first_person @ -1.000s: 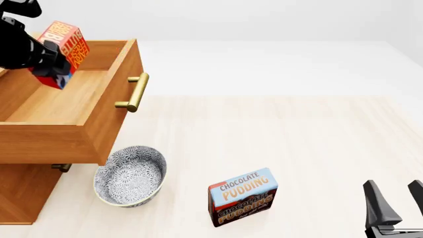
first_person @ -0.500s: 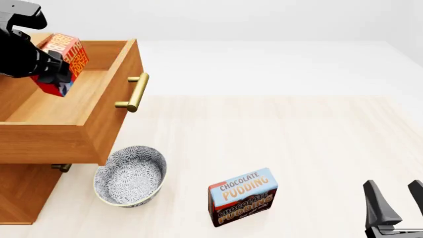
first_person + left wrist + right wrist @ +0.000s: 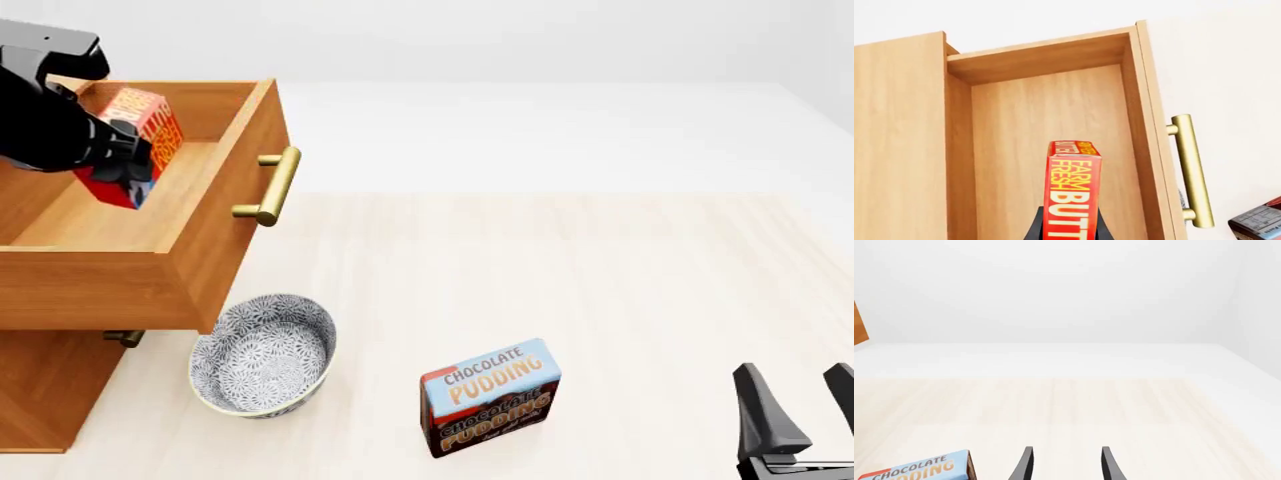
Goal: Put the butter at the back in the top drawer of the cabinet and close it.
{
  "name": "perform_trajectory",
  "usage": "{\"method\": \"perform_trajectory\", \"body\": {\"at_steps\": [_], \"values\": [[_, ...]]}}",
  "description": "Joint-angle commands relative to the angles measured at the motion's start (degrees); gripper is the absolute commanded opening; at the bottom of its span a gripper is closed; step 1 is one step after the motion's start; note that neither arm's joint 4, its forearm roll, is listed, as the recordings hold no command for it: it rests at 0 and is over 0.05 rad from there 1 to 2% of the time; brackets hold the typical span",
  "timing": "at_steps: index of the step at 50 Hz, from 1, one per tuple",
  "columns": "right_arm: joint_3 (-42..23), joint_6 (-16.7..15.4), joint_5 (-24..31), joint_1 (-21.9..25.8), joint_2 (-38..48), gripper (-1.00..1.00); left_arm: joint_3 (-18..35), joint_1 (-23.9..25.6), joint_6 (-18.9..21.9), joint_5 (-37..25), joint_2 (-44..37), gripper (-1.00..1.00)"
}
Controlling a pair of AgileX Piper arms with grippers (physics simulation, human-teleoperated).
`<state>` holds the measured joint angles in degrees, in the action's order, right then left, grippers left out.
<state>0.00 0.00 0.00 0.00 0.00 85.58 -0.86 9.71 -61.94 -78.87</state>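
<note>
Parted end effector beside pudding box

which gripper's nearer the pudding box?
Right. The right gripper sits open just right of the pudding box; the left gripper holds the butter over the top drawer.

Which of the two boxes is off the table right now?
The butter, the small red box: the left gripper holds it over the open top drawer. The larger chocolate pudding box stands on the table.
</note>
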Motion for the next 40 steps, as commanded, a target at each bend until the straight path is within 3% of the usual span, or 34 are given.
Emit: {"method": "perform_trajectory", "body": {"at_steps": [1, 40], "values": [[0.0, 0.0, 0.0, 0.0, 0.0, 1.0, -0.1, -0.3, 0.6, 0.9, 0.0, -1.0], [0.0, 0.0, 0.0, 0.0, 0.0, 1.0, -1.9, -2.7, 0.5, 2.5, -0.6, -1.0]]}}
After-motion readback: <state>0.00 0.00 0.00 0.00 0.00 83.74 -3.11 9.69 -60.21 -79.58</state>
